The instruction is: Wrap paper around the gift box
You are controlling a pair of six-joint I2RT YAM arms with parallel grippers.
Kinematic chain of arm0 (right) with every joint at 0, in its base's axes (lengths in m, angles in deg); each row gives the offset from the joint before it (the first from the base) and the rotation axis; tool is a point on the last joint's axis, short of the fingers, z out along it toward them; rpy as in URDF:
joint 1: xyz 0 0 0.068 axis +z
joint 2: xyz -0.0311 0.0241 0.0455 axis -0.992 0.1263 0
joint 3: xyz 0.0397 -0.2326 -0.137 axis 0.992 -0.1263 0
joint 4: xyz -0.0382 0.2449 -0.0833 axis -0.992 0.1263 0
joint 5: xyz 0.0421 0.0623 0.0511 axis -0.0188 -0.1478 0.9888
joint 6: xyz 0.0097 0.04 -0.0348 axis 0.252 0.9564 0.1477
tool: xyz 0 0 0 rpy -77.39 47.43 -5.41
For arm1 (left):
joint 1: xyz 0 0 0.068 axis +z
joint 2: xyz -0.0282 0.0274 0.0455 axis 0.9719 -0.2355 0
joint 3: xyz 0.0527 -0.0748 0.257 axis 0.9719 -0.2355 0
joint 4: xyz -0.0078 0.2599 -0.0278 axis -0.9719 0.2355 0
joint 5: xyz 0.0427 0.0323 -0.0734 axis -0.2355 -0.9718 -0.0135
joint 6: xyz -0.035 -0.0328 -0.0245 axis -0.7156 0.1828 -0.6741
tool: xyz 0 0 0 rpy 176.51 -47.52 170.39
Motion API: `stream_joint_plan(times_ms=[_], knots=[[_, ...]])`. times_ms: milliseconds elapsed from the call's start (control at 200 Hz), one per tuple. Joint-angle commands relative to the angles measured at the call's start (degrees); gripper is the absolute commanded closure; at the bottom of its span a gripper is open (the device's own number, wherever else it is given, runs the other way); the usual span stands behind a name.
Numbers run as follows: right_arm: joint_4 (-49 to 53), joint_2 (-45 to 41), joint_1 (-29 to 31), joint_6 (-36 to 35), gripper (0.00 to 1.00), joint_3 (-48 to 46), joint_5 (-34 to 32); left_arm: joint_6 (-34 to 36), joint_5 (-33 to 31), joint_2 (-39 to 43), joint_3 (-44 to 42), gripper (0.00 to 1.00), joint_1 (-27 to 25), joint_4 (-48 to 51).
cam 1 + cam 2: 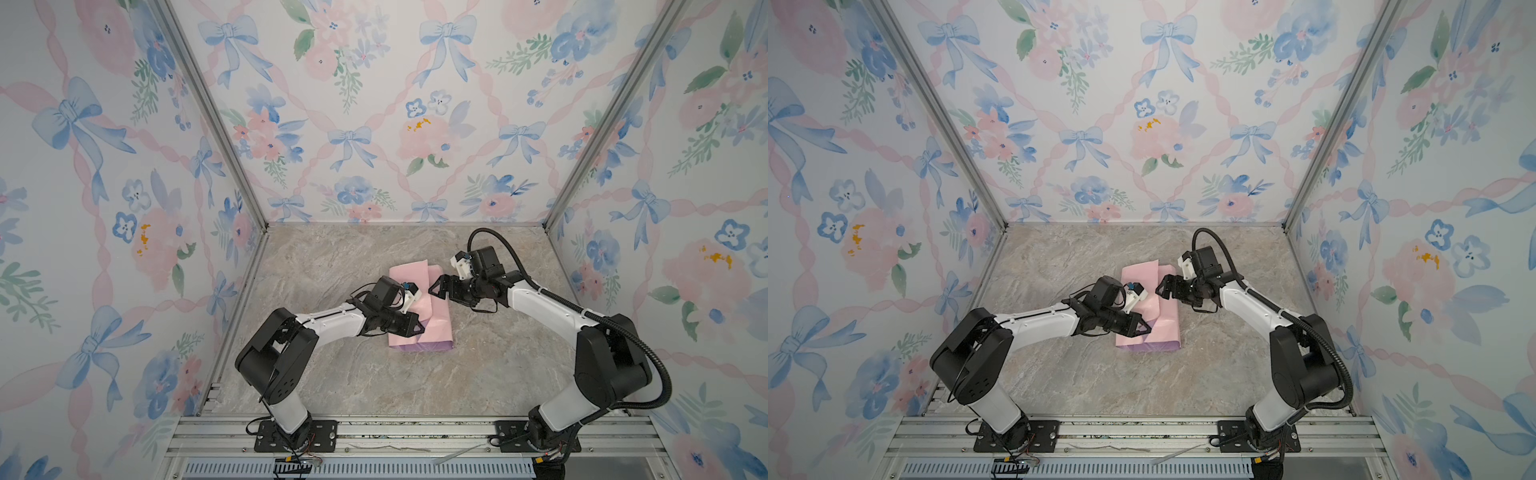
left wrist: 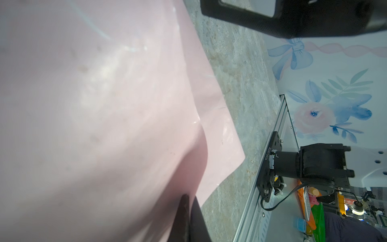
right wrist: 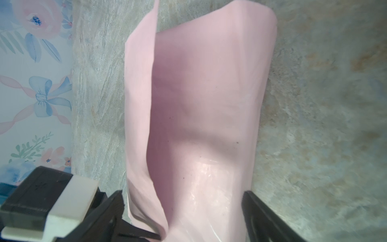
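The paper lies folded into a bundle at the table's middle, pale pink side out, with a lilac strip along its near edge. The gift box is hidden inside it. My left gripper sits at the bundle's left side, shut on a flap of the paper, and its two dark fingertips are pressed together at the fold. My right gripper hovers over the far end, open. Its fingers straddle the paper without closing on it.
The marble tabletop is enclosed by floral walls at the left, back and right. An aluminium rail with both arm bases runs along the front edge. The left arm's wrist block sits close beside the right gripper.
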Motion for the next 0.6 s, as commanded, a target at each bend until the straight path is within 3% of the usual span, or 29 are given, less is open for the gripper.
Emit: stream_joint_plan(times_ms=[0, 285, 520, 595], knots=[[1.1, -1.3, -0.4, -0.8, 0.10, -0.3, -0.4, 1.6, 1.3, -1.0, 1.3, 1.00, -0.2, 1.1], [8.4, 5.5, 2.7, -4.3, 0.11, 5.2, -8.4, 1.8, 1.7, -1.3, 1.5, 1.00, -0.2, 1.1], [6.5, 9.4, 2.8, -3.9, 0.13, 6.3, -6.7, 2.3, 1.5, -1.2, 1.9, 1.00, -0.3, 2.0], [6.9, 10.2, 2.8, -3.9, 0.18, 6.5, -6.9, 2.3, 1.3, -1.0, 2.1, 1.00, -0.2, 2.3]])
